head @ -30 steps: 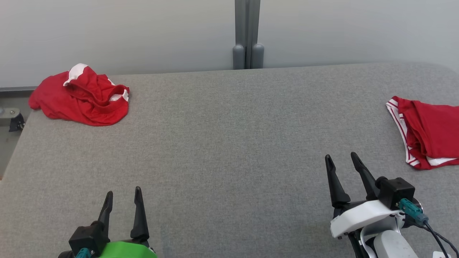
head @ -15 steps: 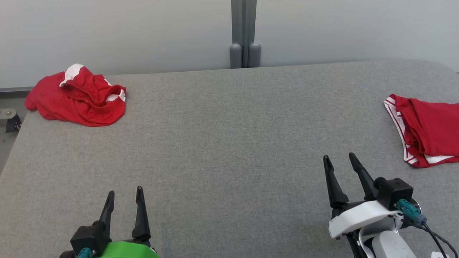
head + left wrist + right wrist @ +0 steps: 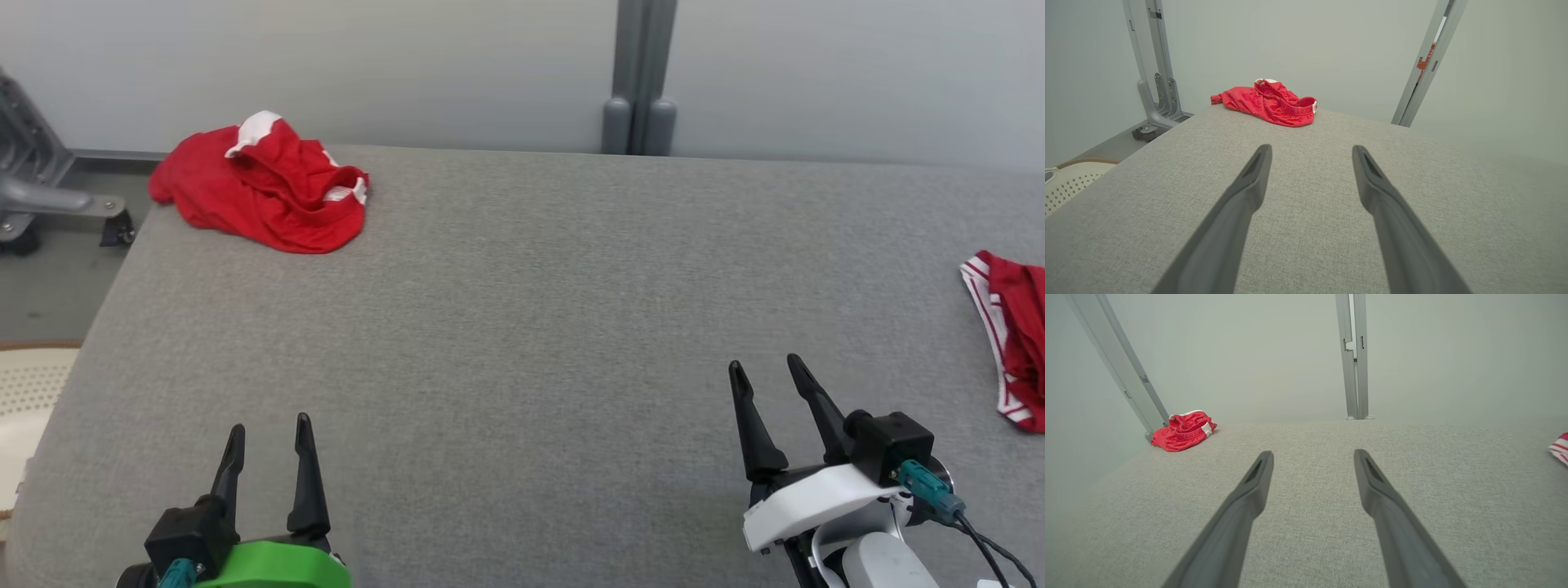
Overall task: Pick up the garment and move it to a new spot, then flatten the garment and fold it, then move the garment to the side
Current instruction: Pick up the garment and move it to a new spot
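A crumpled red garment (image 3: 265, 184) with white trim lies at the far left corner of the grey table (image 3: 522, 310); it also shows ahead in the left wrist view, garment (image 3: 1269, 104), and small at the left in the right wrist view, garment (image 3: 1184, 430). My left gripper (image 3: 269, 433) hovers open near the front left edge, far short of the garment, nothing between its fingers. At the front right my right gripper (image 3: 766, 374) stands open and empty. Both wrist views show the fingers (image 3: 1249, 192) (image 3: 1253, 486) spread wide over bare cloth.
A second red garment with white stripes (image 3: 1008, 335) lies folded at the table's right edge. A grey post (image 3: 641, 77) stands behind the table, a wheeled metal stand (image 3: 37, 196) at the far left, and a pale perforated basket (image 3: 28, 392) beside the left edge.
The whole picture has shifted right, so the camera has turned left; the stand and basket have come into view. Both grippers stay open and the garments lie as before.
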Controlling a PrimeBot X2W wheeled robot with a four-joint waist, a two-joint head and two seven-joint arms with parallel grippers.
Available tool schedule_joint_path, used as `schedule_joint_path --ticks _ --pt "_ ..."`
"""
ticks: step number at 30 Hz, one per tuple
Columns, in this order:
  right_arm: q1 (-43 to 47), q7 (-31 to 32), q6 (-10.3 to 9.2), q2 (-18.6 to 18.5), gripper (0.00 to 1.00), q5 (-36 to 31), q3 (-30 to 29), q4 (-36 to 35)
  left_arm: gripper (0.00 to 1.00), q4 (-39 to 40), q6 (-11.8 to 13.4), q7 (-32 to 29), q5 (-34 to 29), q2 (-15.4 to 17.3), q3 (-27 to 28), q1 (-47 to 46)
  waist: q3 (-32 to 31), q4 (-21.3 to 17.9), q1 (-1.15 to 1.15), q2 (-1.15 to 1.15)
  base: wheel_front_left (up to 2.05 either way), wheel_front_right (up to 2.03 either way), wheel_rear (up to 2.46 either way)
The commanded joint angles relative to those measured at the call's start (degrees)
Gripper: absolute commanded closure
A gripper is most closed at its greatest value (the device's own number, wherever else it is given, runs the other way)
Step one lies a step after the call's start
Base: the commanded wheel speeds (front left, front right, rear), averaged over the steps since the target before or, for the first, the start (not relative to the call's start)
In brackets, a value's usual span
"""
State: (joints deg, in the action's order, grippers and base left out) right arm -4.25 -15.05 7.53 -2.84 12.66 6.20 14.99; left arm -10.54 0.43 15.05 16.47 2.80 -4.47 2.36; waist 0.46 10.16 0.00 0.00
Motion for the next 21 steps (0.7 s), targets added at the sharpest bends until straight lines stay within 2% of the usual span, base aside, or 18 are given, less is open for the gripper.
schedule_joint_path --ticks 1,7,11,14,21 --pt "0.4 -0.2 -0.09 -0.1 0.0 0.2 0.2 0.0 0.0 0.3 -0.2 0.2 -0.7 0.2 0.5 -0.1 -0.4 6.0 0.0 0.0 0.0 0.0 0.0" --pt "0.4 -0.2 -0.09 -0.1 0.0 0.4 1.7 0.7 0.0 0.3 -0.5 0.2 -1.4 0.2 1.7 1.2 -1.3 13.6 0.0 0.0 0.0 0.0 0.0" --pt "0.2 -0.2 -0.08 -0.1 0.0 0.8 3.2 1.0 0.0 0.2 -1.0 0.2 -1.5 0.2 2.5 2.2 -1.9 17.0 0.0 0.0 0.0 0.0 0.0" --pt "0.1 -0.2 -0.08 -0.1 0.0 1.0 3.9 1.2 0.0 0.6 -0.9 0.2 -1.5 0.2 2.5 2.7 -1.9 18.8 0.0 0.0 0.0 0.0 0.0" --pt "-1.1 -0.2 -0.09 -0.2 0.0 0.9 6.1 2.2 0.0 1.5 -0.6 0.2 -0.6 0.2 3.2 3.4 -1.0 19.3 0.0 0.0 0.0 0.0 0.0"
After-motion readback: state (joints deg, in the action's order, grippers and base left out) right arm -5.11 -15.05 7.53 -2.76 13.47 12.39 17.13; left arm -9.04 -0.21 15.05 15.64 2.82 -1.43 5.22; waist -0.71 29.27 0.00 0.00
